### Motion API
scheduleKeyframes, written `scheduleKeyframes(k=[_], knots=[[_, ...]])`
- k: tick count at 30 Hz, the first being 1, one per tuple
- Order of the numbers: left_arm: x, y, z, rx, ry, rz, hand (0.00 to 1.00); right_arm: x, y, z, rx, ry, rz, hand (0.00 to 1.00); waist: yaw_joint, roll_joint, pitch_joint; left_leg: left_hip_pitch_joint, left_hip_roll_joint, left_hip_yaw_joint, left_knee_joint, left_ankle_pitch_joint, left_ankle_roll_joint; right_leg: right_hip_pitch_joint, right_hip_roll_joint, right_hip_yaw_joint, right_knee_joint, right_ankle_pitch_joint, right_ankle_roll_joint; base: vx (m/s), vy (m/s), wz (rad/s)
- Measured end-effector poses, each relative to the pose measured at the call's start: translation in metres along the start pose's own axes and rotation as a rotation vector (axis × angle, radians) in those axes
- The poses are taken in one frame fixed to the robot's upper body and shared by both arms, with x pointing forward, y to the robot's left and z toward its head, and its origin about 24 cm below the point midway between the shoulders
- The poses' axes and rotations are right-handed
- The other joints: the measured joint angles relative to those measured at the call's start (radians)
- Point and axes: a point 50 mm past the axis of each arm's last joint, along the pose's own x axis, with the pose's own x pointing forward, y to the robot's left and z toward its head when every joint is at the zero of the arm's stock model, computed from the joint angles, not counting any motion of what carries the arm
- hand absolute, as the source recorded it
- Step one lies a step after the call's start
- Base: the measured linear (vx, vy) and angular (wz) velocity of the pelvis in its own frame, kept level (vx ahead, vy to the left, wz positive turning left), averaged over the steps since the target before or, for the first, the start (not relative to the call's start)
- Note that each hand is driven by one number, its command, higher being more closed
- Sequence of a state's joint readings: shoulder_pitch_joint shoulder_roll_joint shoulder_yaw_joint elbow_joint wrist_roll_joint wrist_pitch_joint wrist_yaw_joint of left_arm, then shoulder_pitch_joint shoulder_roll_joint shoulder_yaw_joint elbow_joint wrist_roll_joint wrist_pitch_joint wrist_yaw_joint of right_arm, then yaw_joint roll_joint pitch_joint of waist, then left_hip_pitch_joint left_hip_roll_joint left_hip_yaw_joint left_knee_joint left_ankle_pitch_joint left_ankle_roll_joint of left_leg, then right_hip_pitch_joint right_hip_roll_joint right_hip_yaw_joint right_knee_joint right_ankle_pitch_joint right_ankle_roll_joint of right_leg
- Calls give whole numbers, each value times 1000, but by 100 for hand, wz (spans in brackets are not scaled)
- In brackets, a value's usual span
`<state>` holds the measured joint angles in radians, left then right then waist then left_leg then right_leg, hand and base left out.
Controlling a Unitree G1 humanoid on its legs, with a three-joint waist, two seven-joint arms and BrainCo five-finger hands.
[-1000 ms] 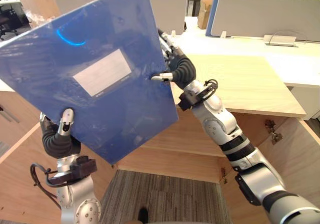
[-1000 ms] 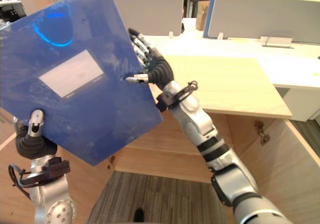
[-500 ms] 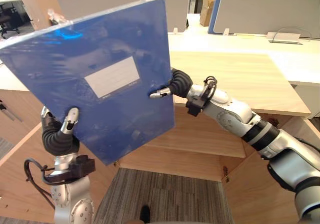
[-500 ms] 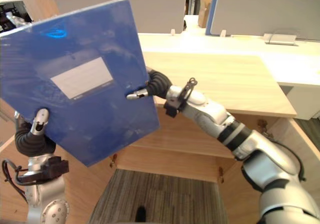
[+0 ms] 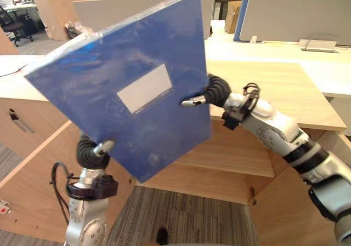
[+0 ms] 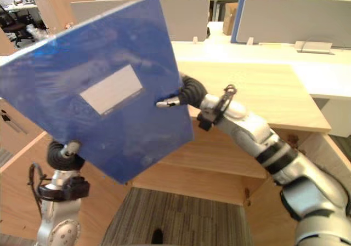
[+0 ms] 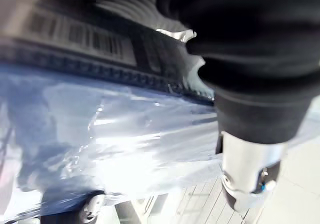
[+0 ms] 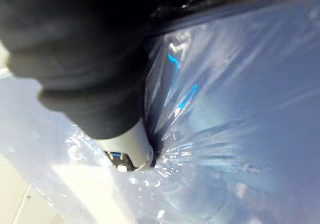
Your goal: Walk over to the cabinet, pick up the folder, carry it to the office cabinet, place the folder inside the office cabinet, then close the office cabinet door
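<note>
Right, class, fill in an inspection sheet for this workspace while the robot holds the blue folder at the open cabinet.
Surface: the office cabinet has a light wooden top, seen behind the folder; a shelf shows below it.
Job's things: blue folder, plastic-wrapped with a white label, held tilted in the air before the cabinet. The cabinet doors stand open and the folder is not yet inside.
Clutter: cardboard box on the far desks.
Robot hands: left robot hand is open at the folder's lower edge; right robot hand pinches its right edge, thumb on the front.
Cables: thin cable on the far white desk.
Surroundings: grey desk partitions, office chair, striped carpet.
</note>
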<state>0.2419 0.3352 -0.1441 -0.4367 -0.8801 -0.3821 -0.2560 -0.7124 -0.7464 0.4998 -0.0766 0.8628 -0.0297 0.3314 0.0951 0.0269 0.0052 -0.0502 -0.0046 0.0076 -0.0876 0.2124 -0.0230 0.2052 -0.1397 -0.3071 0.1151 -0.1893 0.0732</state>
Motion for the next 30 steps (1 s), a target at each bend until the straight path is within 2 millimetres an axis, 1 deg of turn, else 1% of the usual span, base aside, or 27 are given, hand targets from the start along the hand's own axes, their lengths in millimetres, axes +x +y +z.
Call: scheduleKeyframes(k=[1, 2, 3, 4, 5, 6, 7, 8, 9, 10, 12, 14, 15, 16, 17, 18, 20, 21, 22, 23, 24, 25, 26, 27, 28, 29, 30], knots=[[-6, 6, -9, -37, 40, 18, 0, -3, 3, 4, -56, -35, -28, 100, -11, 6, -3, 0, 1, 7, 0, 0, 0, -6, -1, 10, 2, 0, 0, -30, 26, -18], [-11, 11, -15, -47, 76, 39, 0, -4, 5, 7, -63, -69, -43, 100, -18, 11, -3, 0, 1, 9, 0, 0, 0, -7, -2, 11, 2, 0, 1, -34, 21, -15], [-23, 22, -32, -71, 169, 104, 0, -6, 6, 19, -86, -169, -103, 100, -36, 19, -4, 0, 2, 11, 0, 0, 0, -9, -2, 12, 2, 1, 3, -39, 16, -11], [-41, 33, -50, -116, 268, 193, 0, -10, 7, 33, -146, -279, -179, 100, -50, 24, -6, 0, 2, 14, 0, 0, 0, -10, -2, 14, 0, 1, 3, -37, 13, -9], [-51, 37, -59, -138, 315, 236, 0, -13, 6, 40, -183, -332, -226, 100, -56, 26, -7, 0, 3, 15, 0, 0, 0, -10, -2, 15, -1, 2, 3, -30, 7, -10], [-68, 40, -72, -174, 393, 298, 0, -21, 4, 53, -258, -415, -309, 100, -64, 26, -7, 1, 5, 18, 0, 1, 0, -11, -1, 15, -3, 2, 3, -19, 2, -6], [-75, 41, -77, -186, 425, 320, 0, -24, 3, 57, -295, -441, -343, 100, -65, 26, -7, 2, 7, 20, 0, 2, 0, -11, 0, 16, -4, 2, 3, -29, -2, -8], [-89, 42, -83, -185, 490, 340, 0, -30, 3, 59, -350, -465, -397, 100, -67, 26, -7, 3, 11, 22, 0, 5, -1, -11, 3, 18, -5, 1, 3, -26, -5, -5], [-92, 43, -83, -177, 509, 341, 0, -32, 4, 57, -366, -460, -408, 100, -69, 26, -7, 3, 13, 22, 0, 6, -2, -11, 5, 18, -7, 1, 3, -40, -14, -5], [-96, 44, -85, -144, 544, 329, 0, -34, 7, 50, -379, -435, -415, 100, -72, 28, -8, 3, 16, 22, 0, 8, -4, -11, 7, 18, -9, 1, 4, -42, -17, -2], [-103, 46, -88, -15, 649, 261, 0, -37, 21, 21, -328, -328, -365, 100, -72, 28, -7, 1, 24, 24, -5, 8, -10, -11, 15, 18, -16, 1, 4, -45, -17, -4], [-109, 49, -91, 36, 706, 249, 0, -37, 31, 6, -295, -273, -325, 100, -73, 28, -7, 1, 27, 26, -5, 8, -12, -12, 18, 20, -19, 1, 4, -21, -11, -4], [-118, 53, -95, 77, 762, 260, 0, -39, 40, -7, -256, -224, -283, 100, -73, 26, -6, 1, 29, 27, -5, 9, -13, -12, 21, 22, -20, 1, 4, -11, -14, -5], [-130, 60, -99, 110, 815, 300, 0, -42, 49, -18, -218, -177, -247, 100, -73, 23, -4, 0, 31, 28, -5, 10, -13, -13, 22, 26, -22, 2, 4, -6, -13, -5], [-135, 63, -101, 120, 835, 325, 0, -43, 53, -23, -202, -159, -235, 100, -73, 22, -3, 0, 31, 29, -5, 10, -13, -14, 23, 28, -22, 2, 4, 7, -13, -7], [-149, 70, -104, 155, 881, 399, 0, -46, 60, -32, -172, -124, -209, 100, -73, 17, 0, -1, 32, 31, -4, 12, -10, -16, 24, 33, -24, 4, 5, 8, -8, -7], [-169, 81, -107, 215, 941, 530, 0, -50, 72, -45, -143, -69, -171, 100, -70, 7, 7, -3, 33, 34, -1, 12, -10, -16, 25, 36, -30, 7, 4, 23, -11, -6], [-175, 83, -108, 227, 957, 563, 0, -51, 75, -49, -143, -49, -159, 100, -69, 5, 9, -4, 35, 35, -3, 10, -13, -17, 26, 38, -32, 6, 4, 21, -17, -7], [-186, 88, -112, 270, 1013, 609, 0, -54, 83, -62, -138, 3, -132, 100, -60, -1, 12, -5, 42, 39, -5, 4, -20, -18, 28, 41, -35, 7, 3, 4, -19, -8], [-198, 92, -116, 314, 1085, 640, 0, -56, 90, -81, -130, 82, -96, 100, -57, -7, 18, -6, 41, 40, -5, 4, -20, -19, 30, 43, -36, 7, 3, 0, -14, -8], [-203, 93, -118, 331, 1121, 652, 0, -58, 93, -94, -122, 136, -76, 100, -55, -10, 20, -6, 42, 40, -5, 4, -20, -19, 30, 43, -37, 7, 3, -2, -10, -3], [-212, 95, -121, 365, 1189, 661, 0, -66, 101, -121, -128, 271, -26, 100, -50, -17, 24, -6, 44, 40, -5, 3, -21, -19, 30, 44, -38, 7, 3, 0, 0, 0], [-219, 94, -122, 393, 1238, 654, 0, -76, 107, -142, -148, 385, 27, 100, -48, -21, 27, -7, 44, 39, -5, 1, -22, -19, 30, 46, -39, 6, 3, 0, 0, 0], [-225, 94, -124, 426, 1291, 635, 0, -89, 115, -164, -190, 516, 105, 100, -44, -24, 31, -9, 43, 39, -5, 0, -22, -20, 29, 46, -41, 6, 3, 0, 0, 0], [-233, 94, -125, 452, 1353, 615, 0, -112, 123, -188, -252, 680, 218, 100, -32, -25, 39, -14, 42, 38, -5, -1, -21, -22, 29, 45, -45, 6, 3, 28, -8, 4], [-237, 95, -126, 461, 1378, 617, 0, -122, 124, -195, -262, 734, 241, 100, -29, -25, 44, -19, 41, 36, -5, -1, -21, -24, 29, 44, -46, 6, 3, 0, 0, 0], [-245, 96, -123, 465, 1412, 635, 0, -133, 117, -204, -297, 804, 246, 100, -28, -25, 62, -20, 40, 36, -4, 0, -20, -26, 29, 43, -47, 6, 4, 0, 0, 0]])
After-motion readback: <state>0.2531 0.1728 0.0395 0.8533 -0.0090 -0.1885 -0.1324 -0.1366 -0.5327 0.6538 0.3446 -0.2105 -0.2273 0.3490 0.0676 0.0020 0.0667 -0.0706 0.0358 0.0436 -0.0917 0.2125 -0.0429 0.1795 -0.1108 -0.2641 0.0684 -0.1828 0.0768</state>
